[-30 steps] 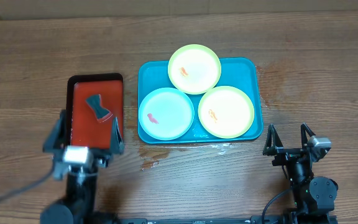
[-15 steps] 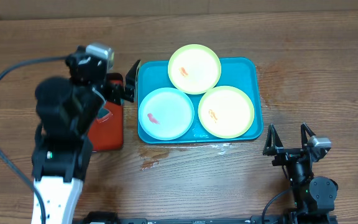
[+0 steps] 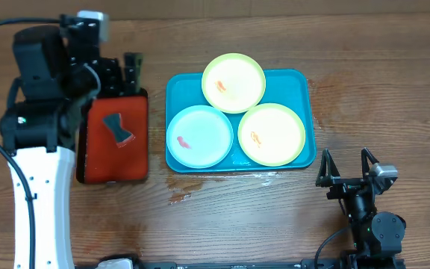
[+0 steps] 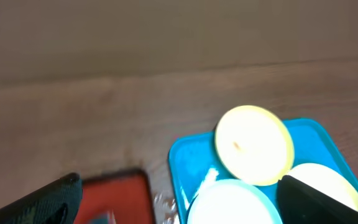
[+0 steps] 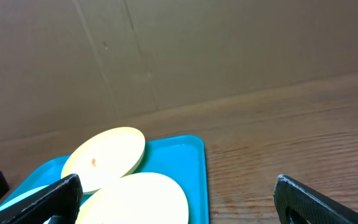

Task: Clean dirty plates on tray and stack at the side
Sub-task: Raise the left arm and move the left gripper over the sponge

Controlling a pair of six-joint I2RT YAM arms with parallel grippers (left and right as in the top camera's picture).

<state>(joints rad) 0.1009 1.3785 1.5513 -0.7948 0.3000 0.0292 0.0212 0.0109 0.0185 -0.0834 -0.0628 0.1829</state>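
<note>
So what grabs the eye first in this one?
The teal tray mid-table, carrying three smeared plates, two yellow-green and one light blue. Next, the left claw, open, raised at the far end of the red tray on the left, where a small dark tool lies. The right claw sits open at the near right.

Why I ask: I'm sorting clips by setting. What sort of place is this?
Probably a robot test bench rather than a real kitchen: a bare wooden table backed by a plain cardboard wall, and a teal tray holding three smeared plastic plates laid out neatly like a staged exercise.
</note>
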